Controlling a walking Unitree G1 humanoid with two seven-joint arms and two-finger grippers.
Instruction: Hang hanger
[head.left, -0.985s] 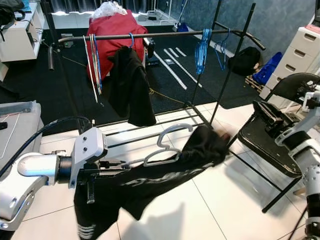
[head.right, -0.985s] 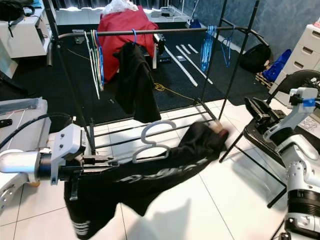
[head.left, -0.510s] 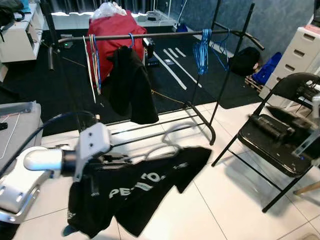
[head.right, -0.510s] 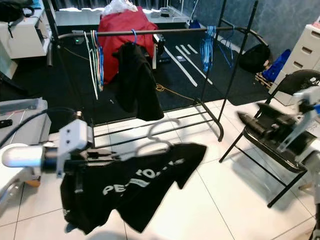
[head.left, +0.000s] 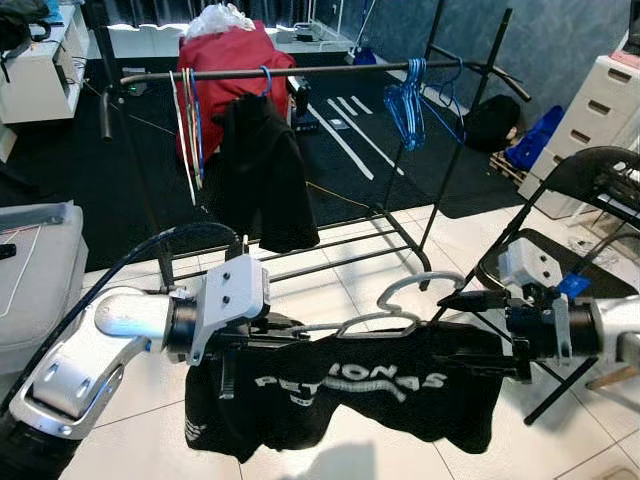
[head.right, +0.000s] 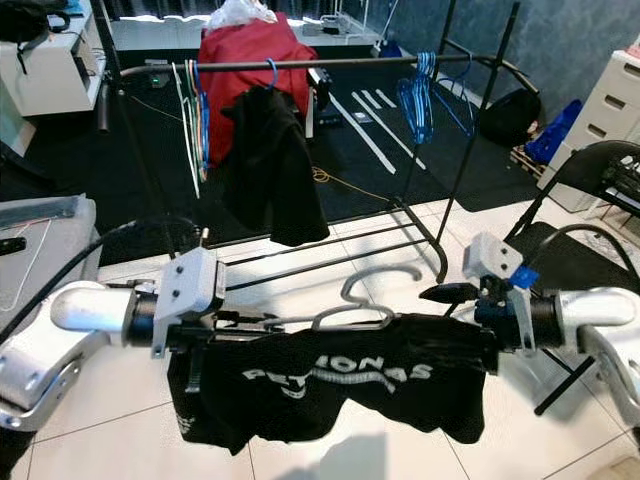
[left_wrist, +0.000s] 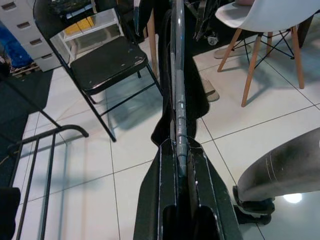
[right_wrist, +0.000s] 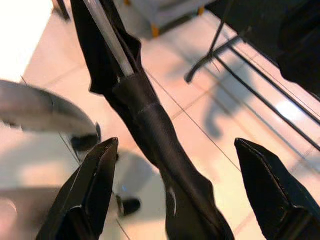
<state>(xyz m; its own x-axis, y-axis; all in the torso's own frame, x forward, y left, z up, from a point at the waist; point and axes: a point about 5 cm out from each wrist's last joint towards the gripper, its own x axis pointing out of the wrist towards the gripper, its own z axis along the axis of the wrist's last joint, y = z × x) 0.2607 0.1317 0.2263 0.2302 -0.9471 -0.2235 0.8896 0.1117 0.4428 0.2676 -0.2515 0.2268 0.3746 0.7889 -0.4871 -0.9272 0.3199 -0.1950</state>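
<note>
Black metal rail: the garment rack (head.left: 330, 70) crosses the head views from 10 to 2 o'clock, well behind both arms.
Floor: pale tiles (head.left: 380, 445) near, dark carpet beyond.
Folding chair: black chair (head.left: 590, 175) at 3 o'clock, just behind the right arm.
Red bundle: a red bag (head.left: 225, 70) at 12 o'clock behind the rail.
Hung garment: black garment (head.left: 262, 170) on a blue hanger at 11 o'clock.
Spare hangers: blue hangers (head.left: 408, 100) at 1 o'clock; thin ones (head.left: 188, 120) at 10 o'clock.
T-shirt: black t-shirt (head.left: 350, 385) draped over the hanger at 6 o'clock; white lettering reads roughly "PETRONAS", part lost in folds.
Hanger: grey hanger (head.left: 385, 310) held level in front of the rack, hook up, apart from the rail.
Left gripper (left_wrist: 180, 165): at 7 o'clock, fingers pinched narrow on the hanger's end.
Right gripper (right_wrist: 172, 165): at 4 o'clock, fingers (right_wrist: 95, 185) spread wide either side of the cloth-covered hanger end, not touching it.
</note>
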